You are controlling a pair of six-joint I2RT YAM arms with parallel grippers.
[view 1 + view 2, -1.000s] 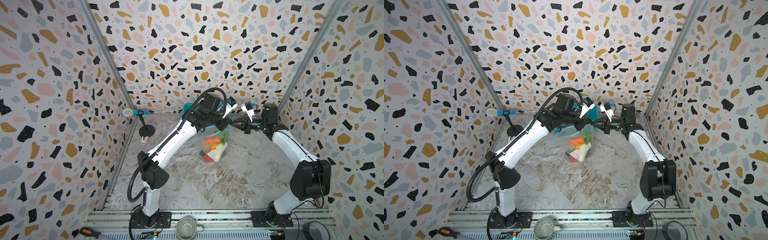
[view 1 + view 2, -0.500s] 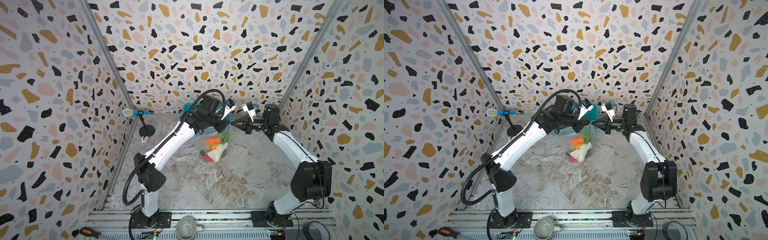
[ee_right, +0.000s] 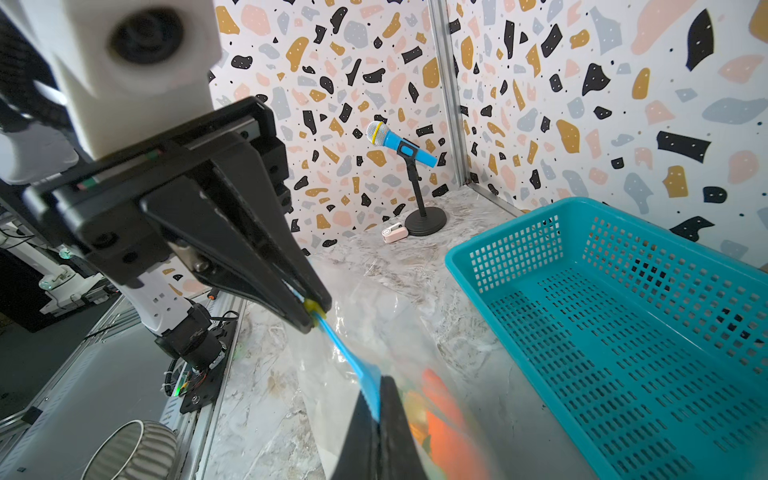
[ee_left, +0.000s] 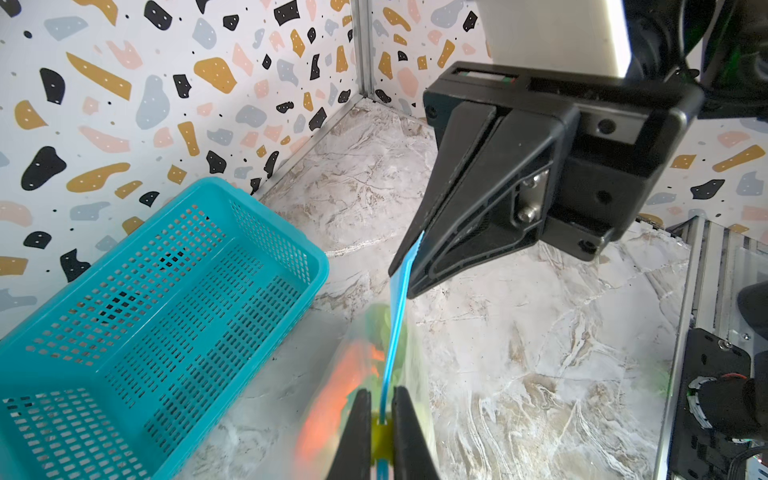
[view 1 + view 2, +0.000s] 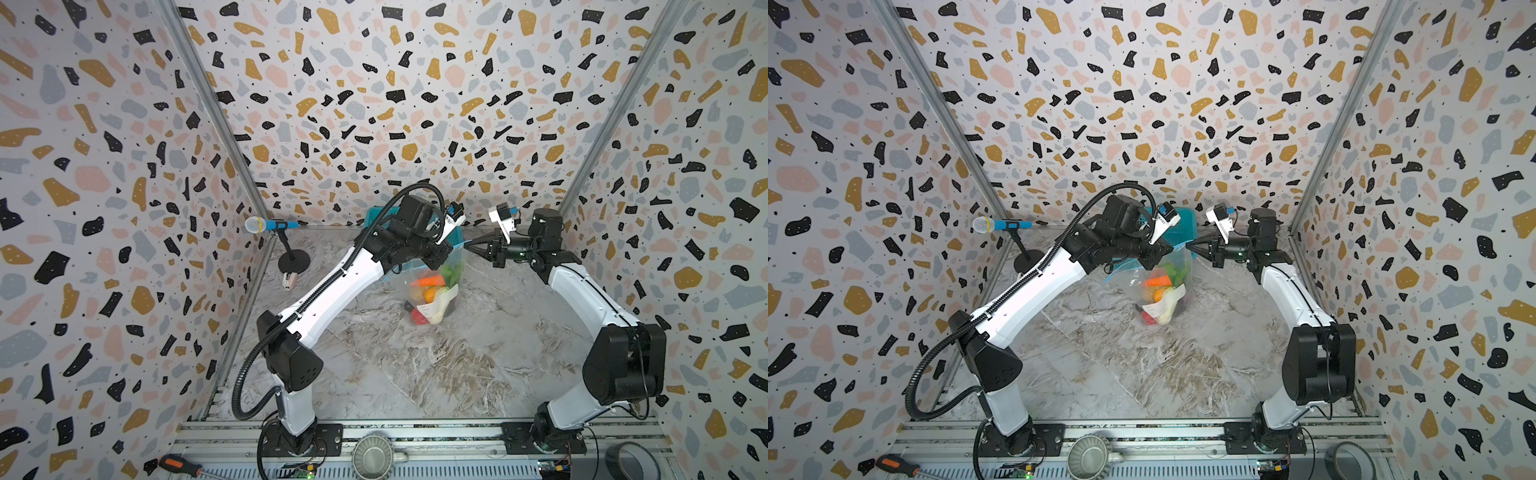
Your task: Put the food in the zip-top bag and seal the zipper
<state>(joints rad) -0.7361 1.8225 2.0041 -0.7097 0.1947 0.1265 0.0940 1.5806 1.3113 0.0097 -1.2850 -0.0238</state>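
Left pincer (image 3: 313,318) pinching yellow slider (image 4: 381,434) | right pincer (image 4: 405,278) clamped on zipper (image 4: 395,332) end | zip-top bag (image 5: 424,308) hangs between, table's (image 5: 415,374) 12 o'clock, food (image 5: 430,281) inside | risk: strip slipping from right grip, seal ends partial.

Both arms, the left arm (image 5: 332,286) and the right arm (image 5: 582,286), have white link shells, black joint housings and black base plates (image 5: 328,436). A black corrugated conduit (image 5: 245,374) runs along the left arm only. The left gripper (image 3: 309,318) and the right gripper (image 4: 403,280) have black, wedge-shaped fingers. Bright screws (image 4: 527,214) are exposed on the right one. Each wrist carries a white camera housing (image 3: 137,45).
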